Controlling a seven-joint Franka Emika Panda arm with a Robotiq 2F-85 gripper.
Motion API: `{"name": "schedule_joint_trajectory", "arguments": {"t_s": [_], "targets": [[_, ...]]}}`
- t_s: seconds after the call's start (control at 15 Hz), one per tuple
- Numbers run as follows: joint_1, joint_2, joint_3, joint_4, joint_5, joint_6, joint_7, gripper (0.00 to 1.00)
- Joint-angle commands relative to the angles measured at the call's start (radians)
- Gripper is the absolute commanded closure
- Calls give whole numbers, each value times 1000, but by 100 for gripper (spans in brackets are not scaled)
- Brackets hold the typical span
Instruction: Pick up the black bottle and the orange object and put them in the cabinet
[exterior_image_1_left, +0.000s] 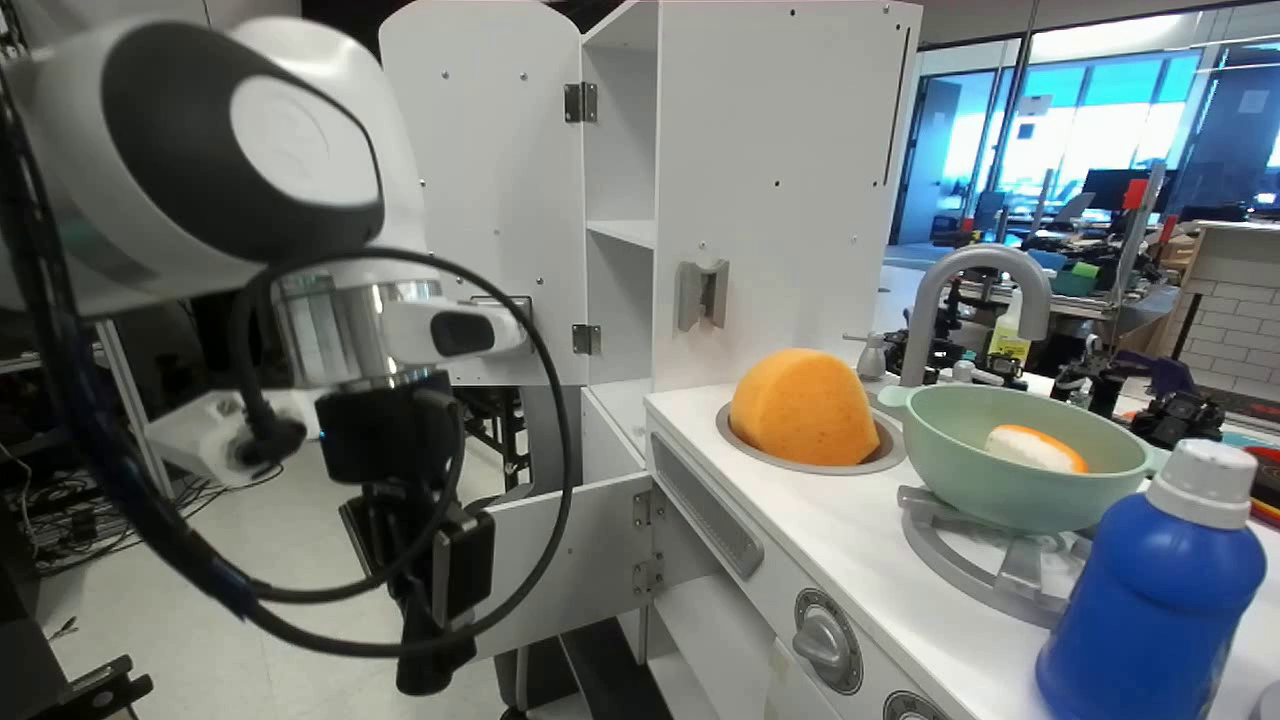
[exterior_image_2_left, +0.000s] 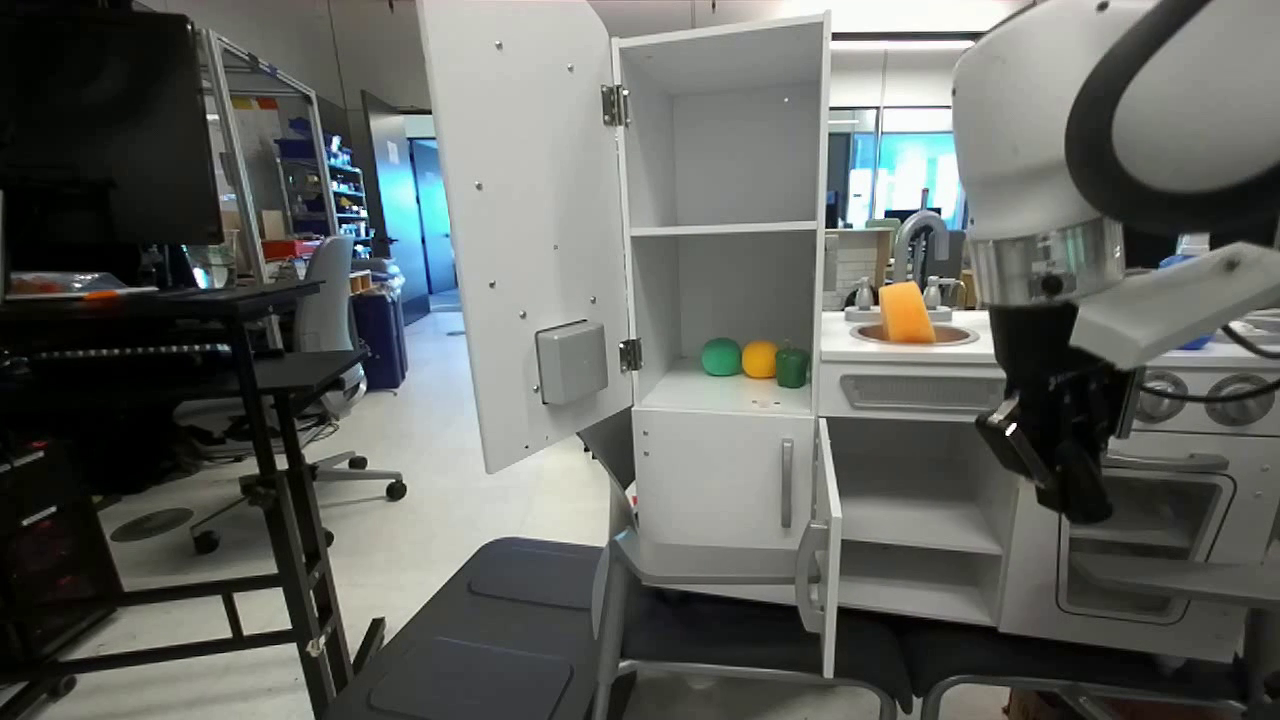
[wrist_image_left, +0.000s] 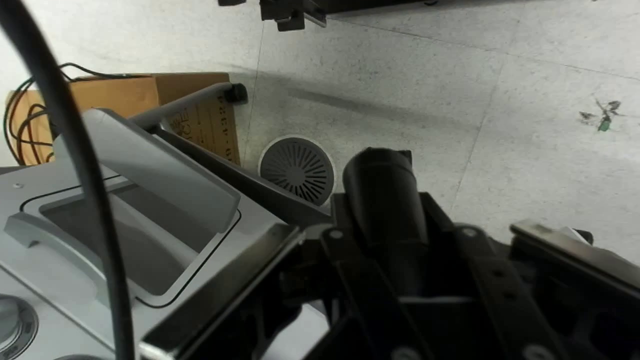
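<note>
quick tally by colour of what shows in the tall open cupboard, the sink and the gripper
Green: 2 (round green piece and dark green pepper, in the tall cupboard)
Orange to yellow-orange: 2 (orange object in the sink, yellow-orange piece between the green ones)
Black: 1 (black bottle in the gripper)
Total: 5

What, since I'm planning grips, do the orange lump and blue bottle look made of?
Orange lump: perhaps foam, matte, lightly speckled, no bright highlight.
Blue bottle: likely plastic, smooth with a soft sheen, judging by its even colour and rounded shoulders.
</note>
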Motion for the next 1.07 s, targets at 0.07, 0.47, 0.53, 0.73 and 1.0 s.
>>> {"name": "schedule_joint_trajectory", "arguments": {"t_s": [0.07, 0.47, 0.53, 0.73, 1.0], "targets": [[141, 260, -151, 147, -174, 119, 293, 90], [275, 570, -337, 401, -228, 215, 558, 90], [291, 615, -366, 448, -227, 222, 586, 90], [333, 736, -444, 585, -234, 225, 643, 90], [356, 890, -527, 744, -248, 239, 699, 90]]}}
